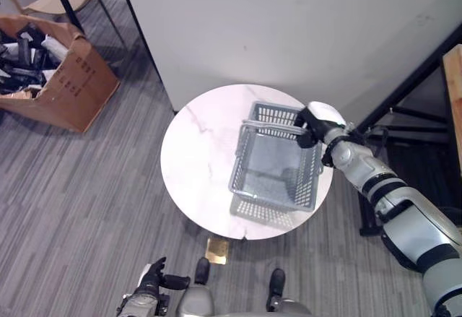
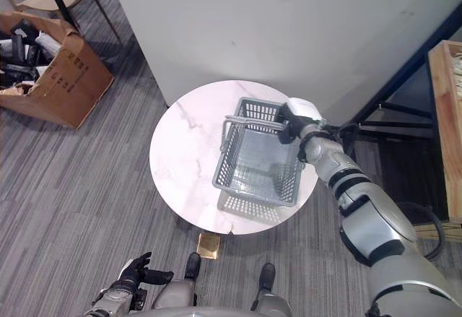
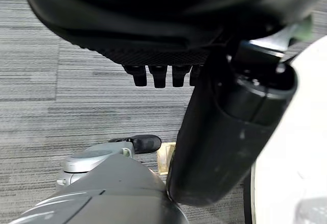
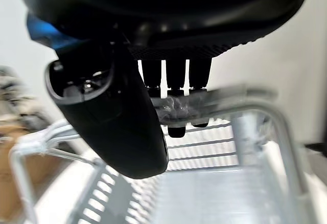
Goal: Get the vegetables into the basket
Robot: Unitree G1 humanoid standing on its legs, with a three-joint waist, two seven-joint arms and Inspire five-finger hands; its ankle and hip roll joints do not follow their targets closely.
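A grey plastic basket [image 1: 268,213] stands on the right half of a round white marble table [image 1: 195,158], empty inside. Its metal handle [image 1: 268,125] is raised over the far end. My right hand [image 1: 312,123] reaches in from the right and is shut on that handle; in the right wrist view the fingers [image 4: 176,76] curl over the bar [image 4: 240,101] with the thumb [image 4: 115,127] in front. My left hand [image 1: 153,279] hangs low beside the table's near edge, above the carpet, fingers relaxed and holding nothing.
A white wall panel [image 1: 289,28] rises right behind the table. An open cardboard box [image 1: 68,79] of dark items sits at the far left. A black frame [image 1: 404,115] and a wooden shelf [image 2: 447,115] stand at the right. A small brass plate [image 1: 216,250] lies on the carpet.
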